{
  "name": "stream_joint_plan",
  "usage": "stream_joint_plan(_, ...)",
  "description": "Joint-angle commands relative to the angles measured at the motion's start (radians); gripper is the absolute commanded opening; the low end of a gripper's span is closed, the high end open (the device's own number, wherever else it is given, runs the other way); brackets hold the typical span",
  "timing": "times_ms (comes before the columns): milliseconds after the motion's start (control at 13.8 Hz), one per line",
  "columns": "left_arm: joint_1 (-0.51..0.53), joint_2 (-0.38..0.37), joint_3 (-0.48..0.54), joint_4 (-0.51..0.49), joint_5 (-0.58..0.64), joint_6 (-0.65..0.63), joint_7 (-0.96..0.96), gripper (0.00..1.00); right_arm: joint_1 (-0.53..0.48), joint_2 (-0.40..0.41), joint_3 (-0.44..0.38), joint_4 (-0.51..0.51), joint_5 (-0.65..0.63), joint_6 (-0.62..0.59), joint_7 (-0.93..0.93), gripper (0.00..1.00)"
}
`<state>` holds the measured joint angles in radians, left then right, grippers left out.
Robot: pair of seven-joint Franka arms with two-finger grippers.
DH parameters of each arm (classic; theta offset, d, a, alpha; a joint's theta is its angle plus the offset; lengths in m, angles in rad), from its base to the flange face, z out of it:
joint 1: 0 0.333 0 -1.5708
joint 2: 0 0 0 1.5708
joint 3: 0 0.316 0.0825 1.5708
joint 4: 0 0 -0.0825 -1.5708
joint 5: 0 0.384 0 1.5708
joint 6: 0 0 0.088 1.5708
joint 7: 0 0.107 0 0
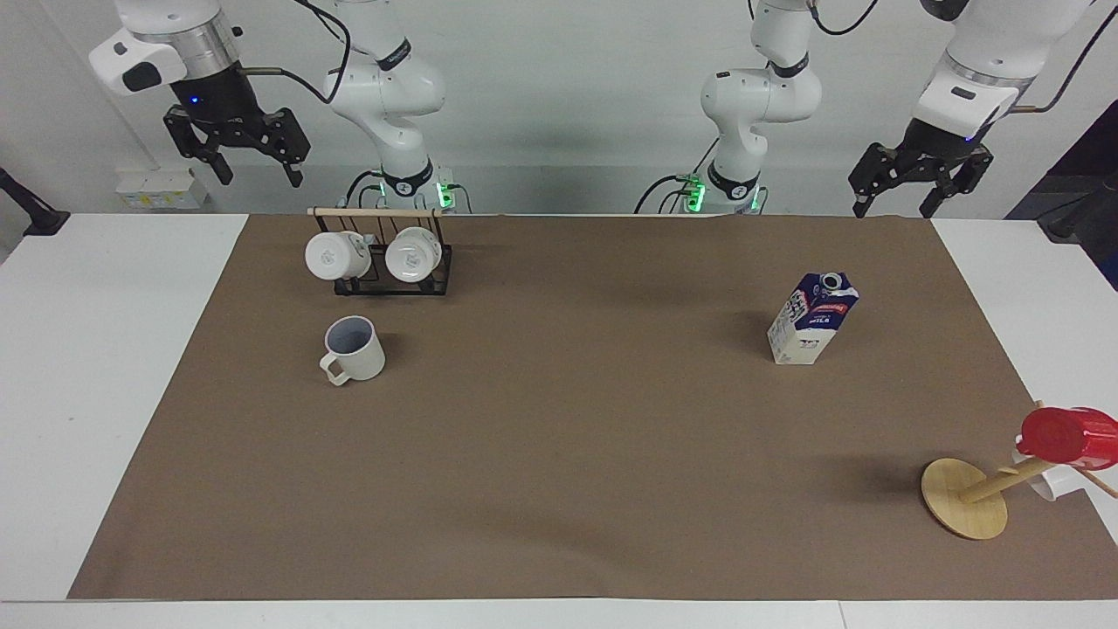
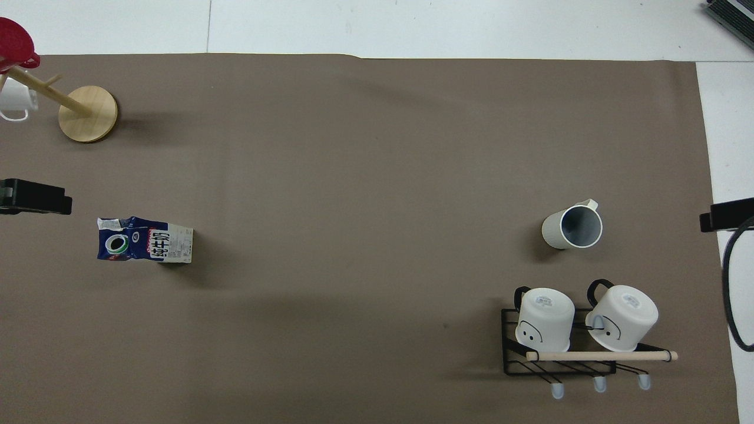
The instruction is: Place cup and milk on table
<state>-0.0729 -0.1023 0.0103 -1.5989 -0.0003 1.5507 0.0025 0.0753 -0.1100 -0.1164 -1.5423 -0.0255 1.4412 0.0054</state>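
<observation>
Already, you had the cup (image 1: 353, 349) standing upright at the facing view's left-centre and the milk (image 1: 813, 318) upright at right-centre, both on the table (image 1: 113, 349). Left gripper (image 1: 922, 182) and right gripper (image 1: 238, 147) hung open, raised at the top corners. Reaching down again could topple the tall carton.

The only print I can make out is on the milk (image 2: 145, 239): large dark Chinese characters down its white side, too small for me to read for certain. The rack mugs' (image 1: 413, 254) base marks are illegible.
</observation>
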Motion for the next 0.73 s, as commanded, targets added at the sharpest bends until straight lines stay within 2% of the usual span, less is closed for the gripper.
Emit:
stream_joint_plan(0, -0.001, 0.003, 0.004, 0.019, 0.006, -0.021, 0.005, 1.0, -0.005, -0.008, 0.003, -0.01, 0.009, 0.002, 0.022, 1.0)
stream_joint_plan(653, -0.001, 0.003, 0.005, 0.019, 0.006, -0.021, 0.005, 1.0, -0.005, -0.011, 0.003, -0.018, 0.009, 0.002, 0.028, 1.0)
